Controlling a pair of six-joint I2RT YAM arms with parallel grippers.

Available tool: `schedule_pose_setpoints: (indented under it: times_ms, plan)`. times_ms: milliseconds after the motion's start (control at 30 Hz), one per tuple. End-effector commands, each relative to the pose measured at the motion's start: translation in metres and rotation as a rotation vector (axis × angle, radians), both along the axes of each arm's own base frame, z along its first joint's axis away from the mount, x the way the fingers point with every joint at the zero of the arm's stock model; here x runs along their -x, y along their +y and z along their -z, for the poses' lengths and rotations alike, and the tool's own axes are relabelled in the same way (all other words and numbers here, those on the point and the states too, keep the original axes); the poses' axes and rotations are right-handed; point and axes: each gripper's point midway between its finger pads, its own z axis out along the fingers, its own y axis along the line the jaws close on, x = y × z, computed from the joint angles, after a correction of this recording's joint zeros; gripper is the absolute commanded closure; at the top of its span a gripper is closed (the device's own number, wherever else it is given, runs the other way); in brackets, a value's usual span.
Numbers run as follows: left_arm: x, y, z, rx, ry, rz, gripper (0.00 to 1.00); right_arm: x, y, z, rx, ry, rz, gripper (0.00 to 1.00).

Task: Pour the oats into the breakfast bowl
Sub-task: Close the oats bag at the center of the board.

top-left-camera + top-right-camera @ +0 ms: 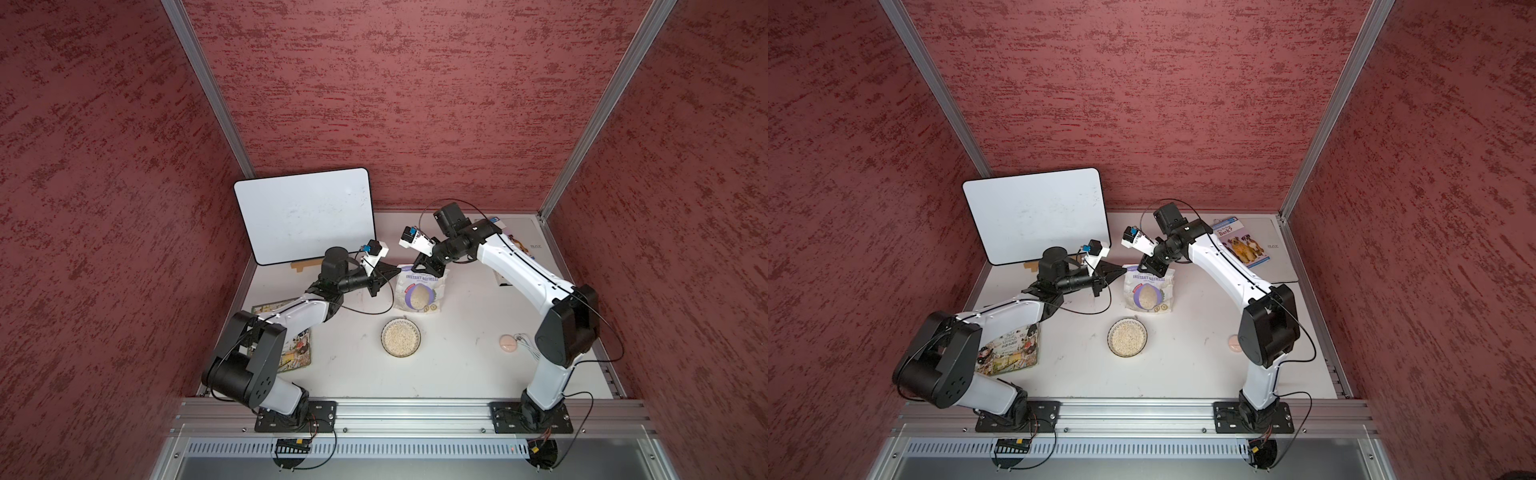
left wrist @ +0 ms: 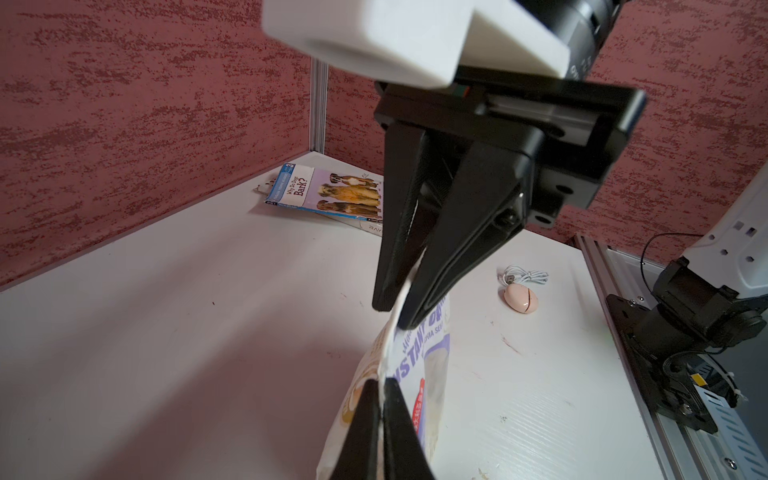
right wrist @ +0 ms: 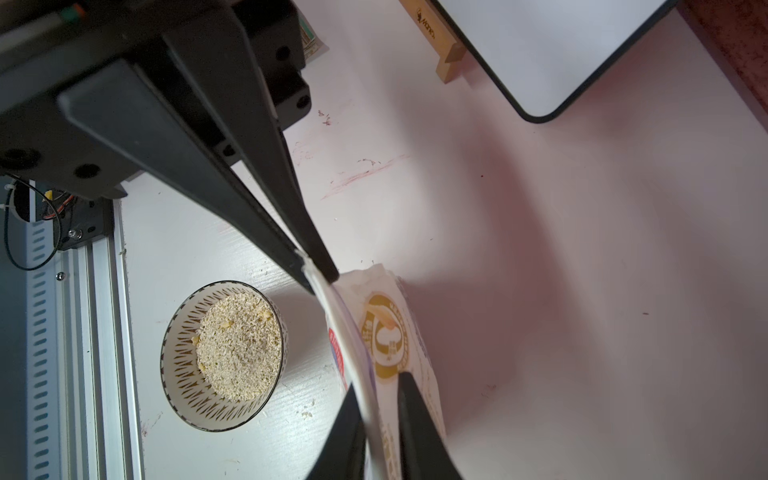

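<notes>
Top views both show you the pouch [image 1: 419, 291] standing upright on the table [image 1: 457, 370], just behind the bowl [image 1: 383, 337] and apart from it. Oats [image 3: 239, 345] already fill the bowl's middle; more show through the pouch's window. Left gripper [image 2: 382, 386] is clenched on 1 top corner of the pouch. Right gripper [image 3: 379, 380] straddles the other corner with jaws slightly parted: 1 finger touches the edge, a gap shows at the other.

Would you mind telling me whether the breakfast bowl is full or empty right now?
Partly full: the breakfast bowl holds a heap of pale oats, with its patterned inner wall showing around them.
</notes>
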Motion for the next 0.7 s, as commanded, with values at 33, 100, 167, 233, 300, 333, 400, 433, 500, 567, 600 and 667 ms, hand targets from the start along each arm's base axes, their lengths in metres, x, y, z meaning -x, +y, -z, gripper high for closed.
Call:
schedule_pose_setpoints:
  times_ms: [33,100,167,233,300,333,400,433,500,567,600,667]
  plan:
    - [-0.004,0.005,-0.008,0.016,-0.024,-0.019,1.00,-0.004,-0.022,-0.008,0.022,-0.031,0.059,0.94]
    - [-0.004,0.006,-0.008,0.017,-0.025,-0.021,1.00,-0.002,-0.024,-0.008,0.015,-0.034,0.062,1.00]
    - [-0.004,0.005,-0.008,0.018,-0.025,-0.020,1.00,0.000,-0.023,-0.009,0.009,-0.034,0.062,1.00]
    - [-0.004,0.005,-0.008,0.019,-0.024,-0.020,1.00,0.001,-0.025,-0.008,0.012,-0.033,0.070,0.91]
    - [-0.004,0.006,-0.008,0.019,-0.024,-0.023,1.00,0.003,-0.027,-0.008,0.017,-0.037,0.074,0.79]
    - [-0.004,0.006,-0.008,0.019,-0.024,-0.024,1.00,0.004,-0.029,-0.007,0.022,-0.043,0.080,0.77]
    - [-0.005,0.006,-0.009,0.019,-0.024,-0.026,1.00,0.006,-0.034,-0.006,0.034,-0.044,0.093,0.76]
    - [-0.005,0.006,-0.008,0.019,-0.023,-0.028,1.00,0.007,-0.036,-0.005,0.042,-0.045,0.099,0.76]
    - [-0.005,0.006,-0.009,0.020,-0.025,-0.028,1.00,0.007,-0.043,-0.003,0.049,-0.048,0.118,0.79]
    - [-0.005,0.006,-0.009,0.020,-0.024,-0.028,1.00,0.007,-0.048,-0.005,0.041,-0.048,0.130,0.87]
    - [-0.004,0.006,-0.009,0.020,-0.024,-0.028,1.00,0.008,-0.049,-0.006,0.037,-0.047,0.132,0.94]
    - [-0.004,0.006,-0.009,0.020,-0.024,-0.027,1.00,0.008,-0.051,-0.006,0.037,-0.046,0.135,1.00]
